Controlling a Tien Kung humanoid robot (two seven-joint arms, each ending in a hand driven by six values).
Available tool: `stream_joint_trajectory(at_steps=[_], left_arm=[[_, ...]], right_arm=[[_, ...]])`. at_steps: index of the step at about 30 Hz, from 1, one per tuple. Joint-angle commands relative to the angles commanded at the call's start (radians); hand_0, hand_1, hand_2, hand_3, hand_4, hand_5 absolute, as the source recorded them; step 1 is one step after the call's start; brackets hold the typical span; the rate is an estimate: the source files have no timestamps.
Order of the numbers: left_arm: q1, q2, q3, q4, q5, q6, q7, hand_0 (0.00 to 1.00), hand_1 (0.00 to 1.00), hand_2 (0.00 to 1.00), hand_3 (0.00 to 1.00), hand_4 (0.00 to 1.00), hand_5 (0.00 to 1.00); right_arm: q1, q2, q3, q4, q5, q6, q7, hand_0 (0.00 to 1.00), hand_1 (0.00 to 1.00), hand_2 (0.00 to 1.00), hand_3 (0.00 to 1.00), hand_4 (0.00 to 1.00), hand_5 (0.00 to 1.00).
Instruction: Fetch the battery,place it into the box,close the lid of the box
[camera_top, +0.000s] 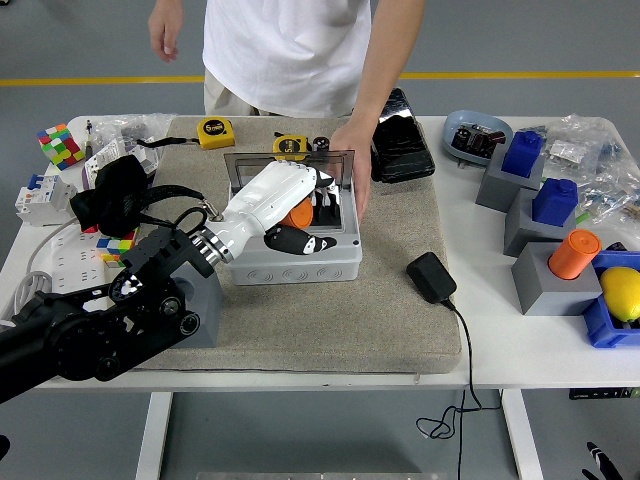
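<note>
Left robot hand (298, 212): one in view, white with black fingers, curled around the orange battery (296, 213), reached from the lower left over the box's open top.
Right robot hand: only its fingertips in view, at the bottom right corner.
Battery: one in the grasp, inside the box opening; a second orange battery (573, 254) stands in a grey block (545, 280) at the bench's right.
Box (292, 250): one, grey, on the tan mat (390, 320); its clear lid (290, 165) stands upright at the back.
Person's hand (353, 150): one, resting at the box's far right corner against the lid.
Grey holder (200, 300): one, left of the box, mostly hidden by the arm.
Tape measures (215, 131): two, yellow, behind the box.
Bench (520, 350): white.
</note>
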Motion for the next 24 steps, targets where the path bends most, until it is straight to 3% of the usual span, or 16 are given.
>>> stream_joint_trajectory(at_steps=[10,18,23,24], left_arm=[[-0.06,-0.074,0.059,0.15,-0.038,-0.021,0.05,0.118,0.117,0.305,0.396,0.928,0.002],[-0.063,-0.118,0.032,0.214,-0.016,-0.03,0.1,0.117,0.121,0.344,0.451,0.936,0.002],[-0.066,-0.126,0.025,0.228,-0.001,-0.025,0.098,0.117,0.121,0.344,0.451,0.936,0.002],[-0.065,-0.126,0.023,0.227,0.004,-0.024,0.096,0.224,0.261,0.413,0.529,0.974,0.002]], right_arm=[[-0.005,0.001,-0.022,0.0,0.008,-0.003,-0.006,0.637,0.646,0.645,0.564,0.968,0.538],[-0.007,0.003,-0.035,0.0,0.014,-0.004,-0.004,0.639,0.646,0.644,0.565,0.968,0.537],[-0.009,0.004,-0.037,0.0,0.016,-0.005,-0.004,0.639,0.646,0.644,0.565,0.968,0.537],[-0.009,0.004,-0.037,0.0,0.015,-0.005,-0.004,0.639,0.646,0.643,0.565,0.968,0.538]])
